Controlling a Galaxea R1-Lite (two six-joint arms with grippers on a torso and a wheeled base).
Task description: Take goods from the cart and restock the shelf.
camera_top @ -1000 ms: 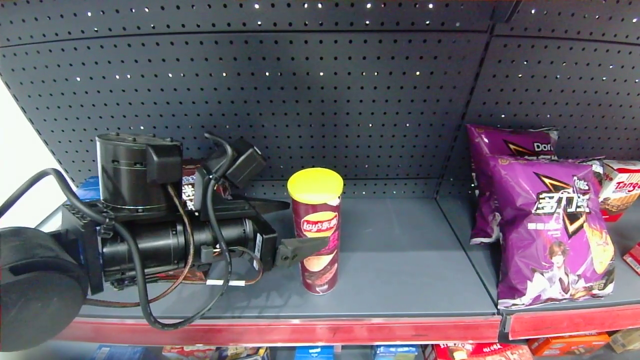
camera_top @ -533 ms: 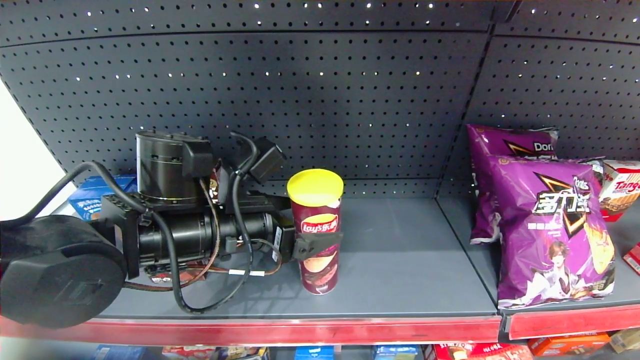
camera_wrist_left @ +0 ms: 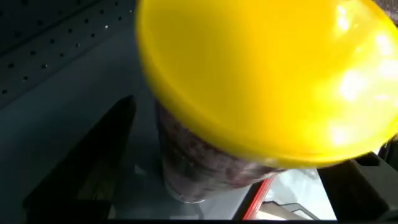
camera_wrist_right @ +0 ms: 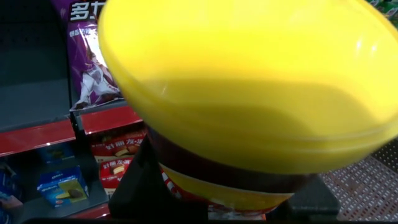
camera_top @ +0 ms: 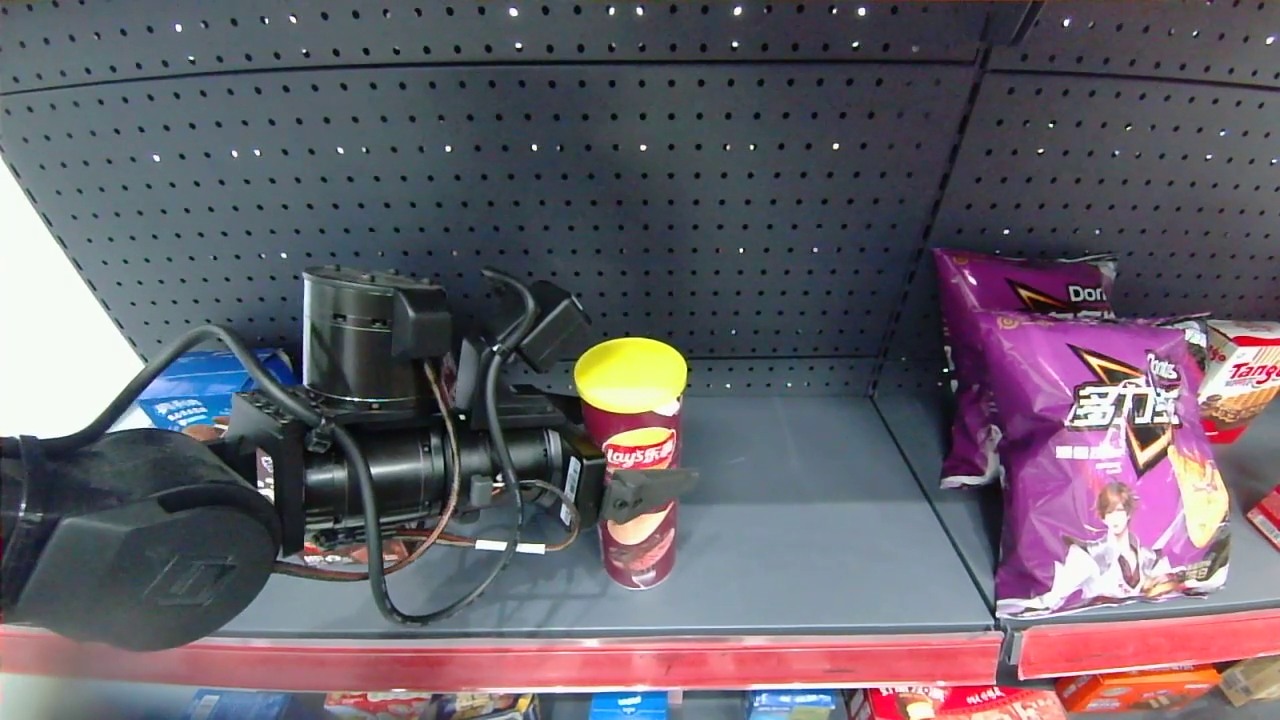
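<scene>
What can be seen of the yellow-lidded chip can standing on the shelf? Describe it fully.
The chip can is a tall cylinder, apparently cardboard, with a dark maroon printed wrap and a closed, round yellow lid that looks plastic. It stands upright on the grey shelf, apart from the purple bags. The left gripper straddles its middle, one finger in front. The left wrist view shows a gap beside one finger.

Glossy yellow plastic lid (camera_top: 630, 372) on a printed can (camera_top: 640, 545); matt grey shelf (camera_top: 800, 540); shiny purple bags (camera_top: 1100, 460).
</scene>
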